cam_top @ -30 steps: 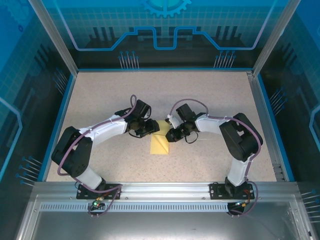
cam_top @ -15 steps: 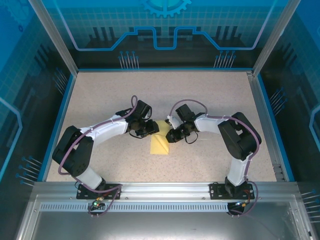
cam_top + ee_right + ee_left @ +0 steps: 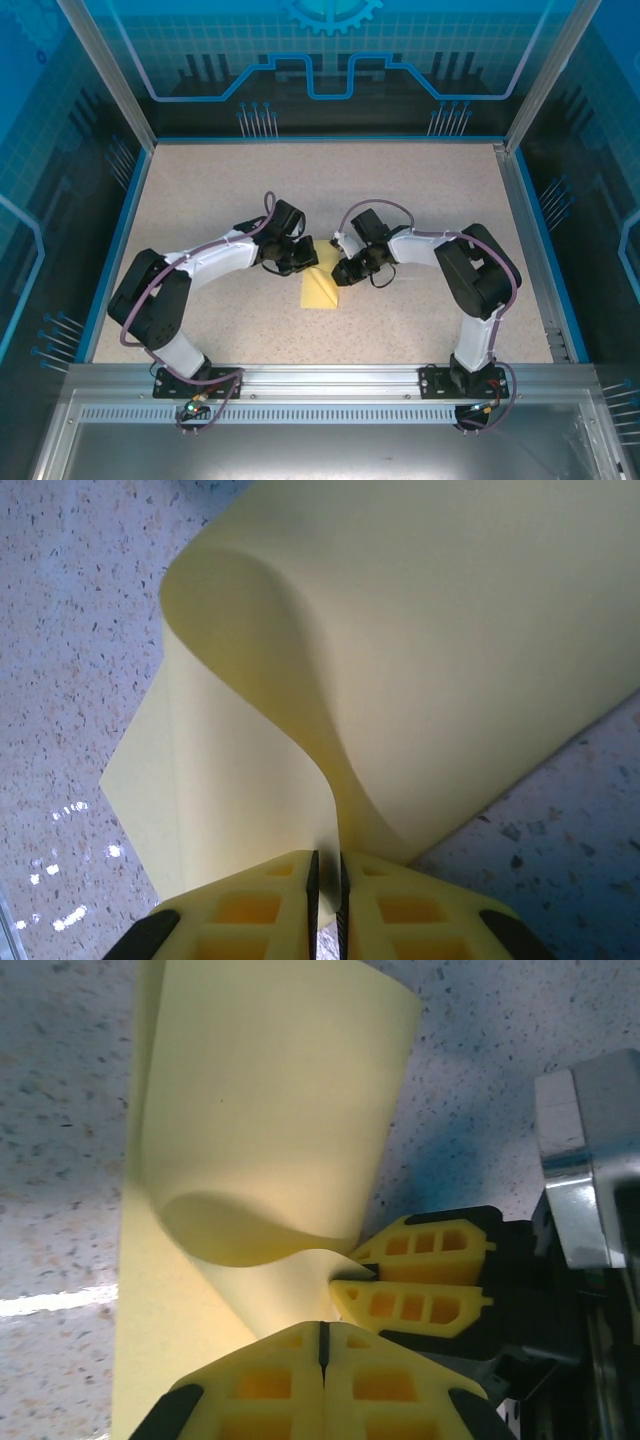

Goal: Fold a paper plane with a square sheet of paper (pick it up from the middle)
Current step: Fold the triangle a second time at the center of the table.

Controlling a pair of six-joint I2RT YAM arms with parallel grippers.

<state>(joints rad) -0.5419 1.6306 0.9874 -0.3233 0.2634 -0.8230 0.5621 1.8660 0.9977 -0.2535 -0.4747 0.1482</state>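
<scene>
enclosure with blue translucent walls around a speckled beige surface [image 3: 420,200], with an aluminium rail [image 3: 320,375] along its near edge. the left arm [image 3: 205,260] and the right arm [image 3: 475,270] rise from the rail and bend inward, so that their wrists meet near the middle of the surface. between them lies the pale-yellow sheet of paper [image 3: 320,290], its near part flat on the surface and its far part under the two hands. the left hand [image 3: 300,256] is at the sheet's far left and the right hand [image 3: 346,268] at its far right, the two close together.

left wrist view: the sheet of paper [image 3: 270,1110] has one flap lifted off the flat layer and curled over in a smooth roll. the left hand [image 3: 321,1332] is clenched, its yellow fingers pressed together with the tips above the paper, not touching it. the right hand [image 3: 345,1270] enters from the right of that view, its fingers closed on the corner of the lifted flap.

right wrist view: the right hand [image 3: 325,865] grasps the sheet of paper [image 3: 450,630]. the curled flap runs down into the narrow slit between its yellow fingers [image 3: 250,900], while the lower layer lies flat on the surface [image 3: 80,630].
</scene>
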